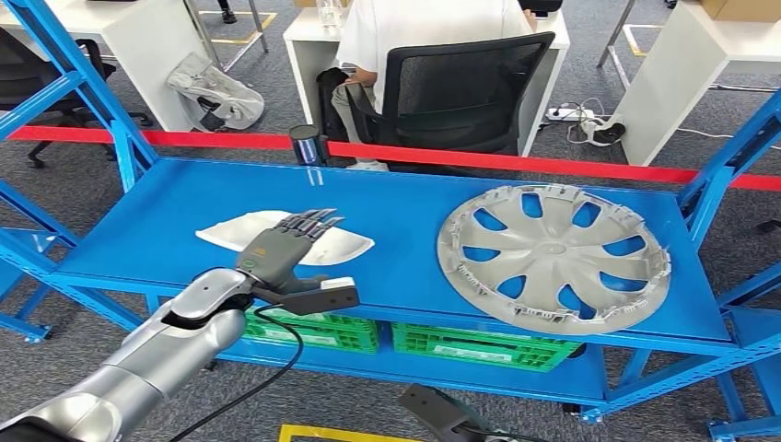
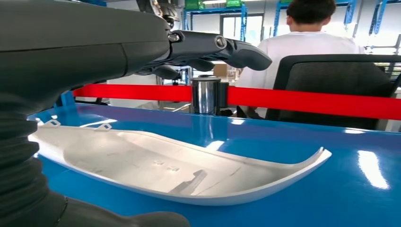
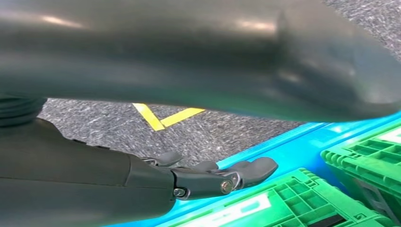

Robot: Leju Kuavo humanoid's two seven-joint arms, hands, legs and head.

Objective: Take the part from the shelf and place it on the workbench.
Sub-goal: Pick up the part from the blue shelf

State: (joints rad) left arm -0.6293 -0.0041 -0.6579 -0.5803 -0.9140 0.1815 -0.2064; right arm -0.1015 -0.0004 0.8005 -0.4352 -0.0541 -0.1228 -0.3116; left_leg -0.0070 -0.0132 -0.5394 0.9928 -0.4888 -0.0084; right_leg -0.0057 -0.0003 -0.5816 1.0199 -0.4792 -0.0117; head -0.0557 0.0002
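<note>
Currently the white part point(image 1: 336, 247) is seen lying on the blue shelf point(image 1: 396, 207), at its left, well apart from the grey wheel cover point(image 1: 553, 253) on the right. The left hand point(image 1: 281, 249) is held just over the part's near edge, fingers point(image 2: 222, 47) stretched out and apart, nothing grasped. The right hand point(image 3: 208, 177) is found low beside green crates point(image 3: 302, 203), fingers extended and empty.

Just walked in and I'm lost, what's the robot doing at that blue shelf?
The robot's left hand hovers open over a white curved part lying on the blue shelf, not gripping it. A silver wheel cover lies alongside. The right hand hangs low near green crates.
</note>
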